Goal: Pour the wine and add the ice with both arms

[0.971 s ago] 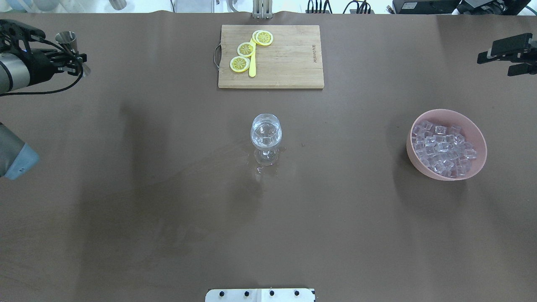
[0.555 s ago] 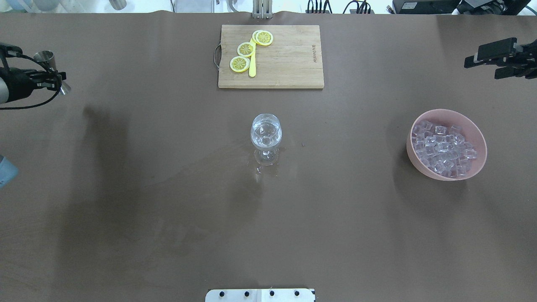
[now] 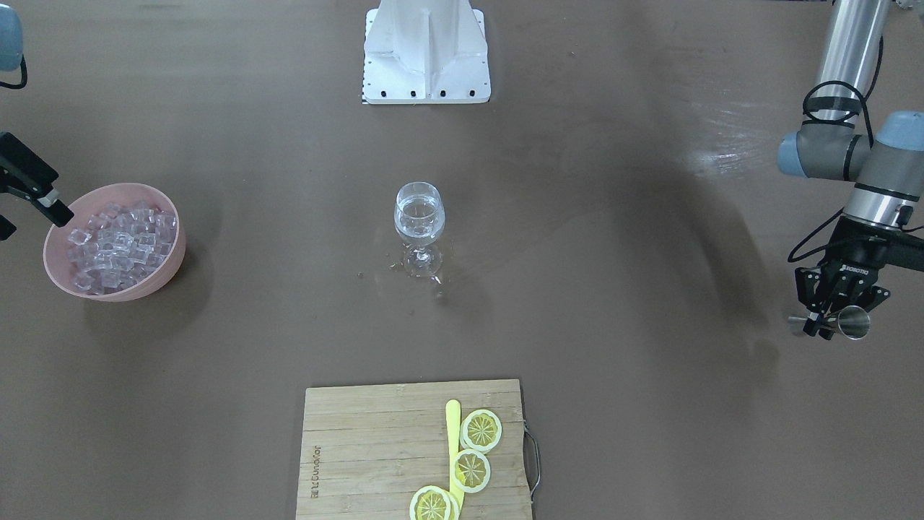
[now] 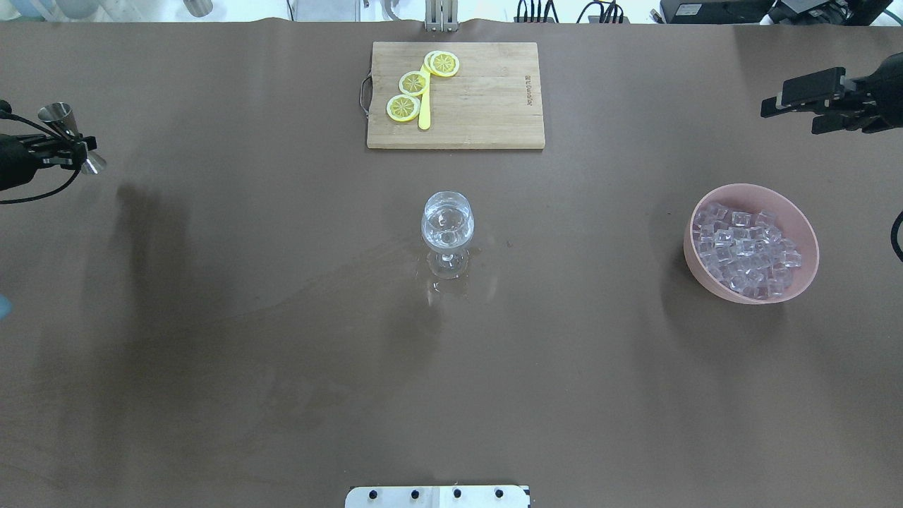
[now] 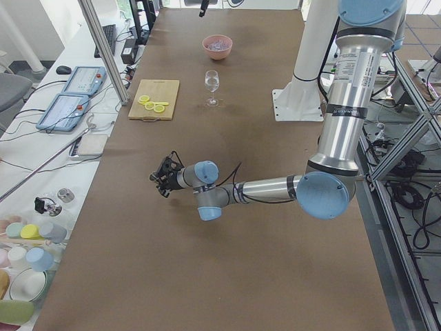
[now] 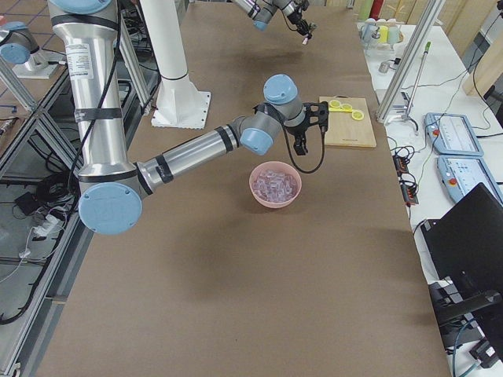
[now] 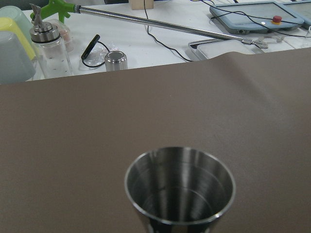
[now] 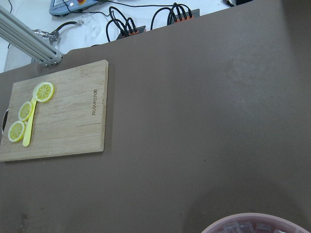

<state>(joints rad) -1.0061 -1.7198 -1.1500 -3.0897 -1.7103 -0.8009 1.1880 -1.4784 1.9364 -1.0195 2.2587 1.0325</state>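
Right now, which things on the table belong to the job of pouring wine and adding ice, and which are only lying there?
Belong to the job:
wine glass holding clear wine
pink bowl of ice
steel jigger in the left gripper
open right gripper

Only lying there:
wooden cutting board
three lemon slices
yellow utensil on the board

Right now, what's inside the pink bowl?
Clear ice cubes, loosely piled, fill the pink bowl. They cover its bottom, so anything beneath them cannot be seen.
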